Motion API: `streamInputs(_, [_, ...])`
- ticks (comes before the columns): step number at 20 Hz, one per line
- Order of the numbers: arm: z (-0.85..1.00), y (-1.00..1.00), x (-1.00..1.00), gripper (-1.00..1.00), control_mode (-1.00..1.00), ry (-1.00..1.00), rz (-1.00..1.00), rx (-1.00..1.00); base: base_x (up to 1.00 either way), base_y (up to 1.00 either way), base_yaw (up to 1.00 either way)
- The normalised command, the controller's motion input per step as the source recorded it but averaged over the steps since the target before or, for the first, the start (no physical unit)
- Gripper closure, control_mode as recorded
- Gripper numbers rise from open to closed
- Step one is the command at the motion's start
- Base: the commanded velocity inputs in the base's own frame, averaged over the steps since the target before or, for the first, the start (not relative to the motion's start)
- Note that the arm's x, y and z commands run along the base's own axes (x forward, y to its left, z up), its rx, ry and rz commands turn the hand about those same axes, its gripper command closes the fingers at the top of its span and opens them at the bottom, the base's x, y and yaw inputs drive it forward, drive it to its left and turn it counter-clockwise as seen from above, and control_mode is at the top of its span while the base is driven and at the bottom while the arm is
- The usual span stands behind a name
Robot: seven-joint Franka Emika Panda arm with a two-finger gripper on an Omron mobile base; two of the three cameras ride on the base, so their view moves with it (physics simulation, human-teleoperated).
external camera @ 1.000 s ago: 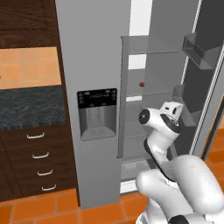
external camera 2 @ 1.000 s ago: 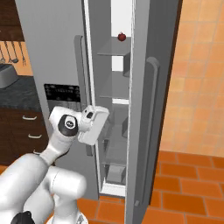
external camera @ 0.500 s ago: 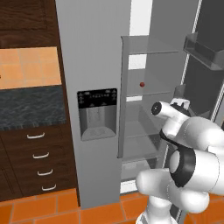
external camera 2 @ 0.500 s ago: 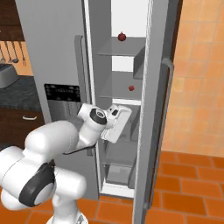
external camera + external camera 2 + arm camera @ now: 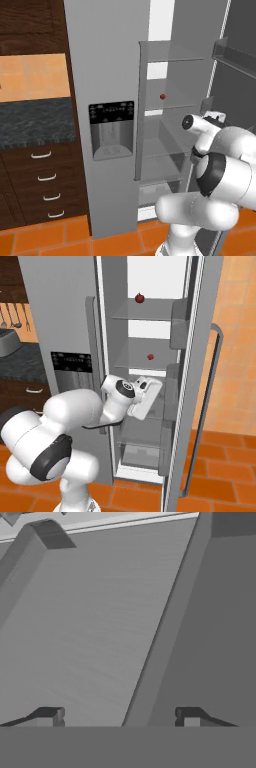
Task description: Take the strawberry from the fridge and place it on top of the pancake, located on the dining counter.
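The gripper [image 5: 117, 719] stands spread, its two dark tips apart with nothing between them, facing plain grey fridge [image 5: 107, 75] panels close up. In the right base view the hand [image 5: 145, 396] reaches into the open fridge compartment, below the shelf with the strawberry [image 5: 150, 357]. The strawberry is a tiny dark-red rounded berry lying on a glass shelf [image 5: 137, 367], well above the hand. The right base view also shows a second dark-red fruit [image 5: 140, 298] on the shelf above. The left base view shows the strawberry [image 5: 162, 96] and the black dispenser panel [image 5: 111, 129] on the shut door.
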Motion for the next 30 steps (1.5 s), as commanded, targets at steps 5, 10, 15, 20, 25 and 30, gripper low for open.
streamInputs(5, [0.00,-0.20,0.00,-1.00,-1.00,0.00,0.00,0.01,0.00,0.00,0.00])
streamInputs(10, [0.02,0.29,-0.27,-1.00,-1.00,0.00,0.00,0.06,0.00,0.00,0.00])
streamInputs(15, [0.25,0.49,-0.46,-1.00,-1.00,0.00,0.00,0.22,0.00,0.00,0.00])
streamInputs(20, [0.16,1.00,-0.60,-1.00,-1.00,-0.01,0.00,0.40,0.00,0.00,0.00])
streamInputs(25, [0.00,1.00,-0.31,-1.00,-1.00,0.00,0.00,0.49,0.00,0.00,0.00])
streamInputs(30, [0.33,0.87,-0.34,-1.00,-1.00,-0.02,-0.01,0.56,0.00,0.00,0.00])
